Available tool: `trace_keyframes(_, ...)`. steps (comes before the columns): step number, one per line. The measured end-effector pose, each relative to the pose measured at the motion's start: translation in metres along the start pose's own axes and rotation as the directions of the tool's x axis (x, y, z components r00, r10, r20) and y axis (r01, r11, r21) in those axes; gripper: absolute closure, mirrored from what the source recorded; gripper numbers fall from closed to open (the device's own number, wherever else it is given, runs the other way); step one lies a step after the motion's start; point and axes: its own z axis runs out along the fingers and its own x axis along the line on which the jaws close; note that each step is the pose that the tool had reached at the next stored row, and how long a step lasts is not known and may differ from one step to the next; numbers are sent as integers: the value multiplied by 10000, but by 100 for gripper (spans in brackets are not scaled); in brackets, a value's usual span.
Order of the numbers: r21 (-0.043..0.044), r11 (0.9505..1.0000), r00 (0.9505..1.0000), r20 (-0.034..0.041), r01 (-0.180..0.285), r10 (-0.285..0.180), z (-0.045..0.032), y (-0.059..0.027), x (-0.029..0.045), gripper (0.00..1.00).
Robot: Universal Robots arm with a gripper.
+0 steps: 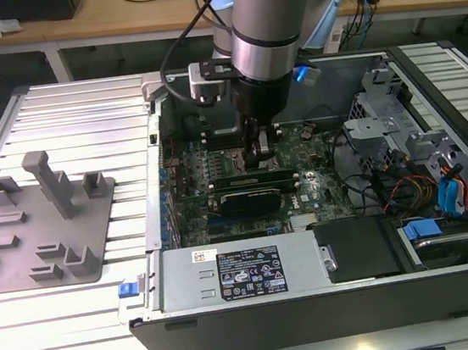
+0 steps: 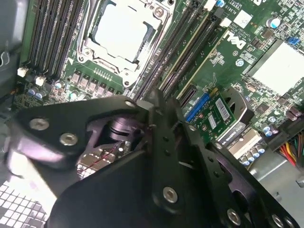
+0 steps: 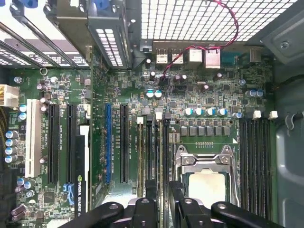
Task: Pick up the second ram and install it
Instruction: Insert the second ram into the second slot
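Note:
My gripper [image 1: 262, 156] reaches down into the open computer case, onto the memory slots beside the processor socket [image 3: 205, 183]. In both wrist views its dark fingers [image 3: 151, 202] stand close together over one slot. The second ram [image 2: 202, 61] shows edge-on as a thin green strip. It stands upright along that slot and runs in between the fingertips. In the first wrist view the strip [image 3: 164, 161] lines up with the narrow gap between the fingers. The gripper [image 2: 164, 107] is part open, not shut on the stick. How deep the stick sits in the slot is hidden.
A grey tray [image 1: 38, 250] with a tall post [image 1: 50, 182] lies outside the case, at the exterior view's left. A black card [image 1: 254, 198] sits just in front of the slots. Drive cage, cables and blue latches [image 1: 446, 200] crowd the exterior view's right. The power supply [image 1: 237, 273] lines the near wall.

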Motion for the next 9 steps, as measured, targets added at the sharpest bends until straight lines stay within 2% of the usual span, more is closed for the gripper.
trace_keyframes(2,0,10000,10000,0,0,0,-11,1,0,92)
trace_keyframes(5,0,10000,10000,0,2,-2,-2,-8,0,92)
trace_keyframes(9,-7,10000,10000,0,0,0,1,-74,0,92)
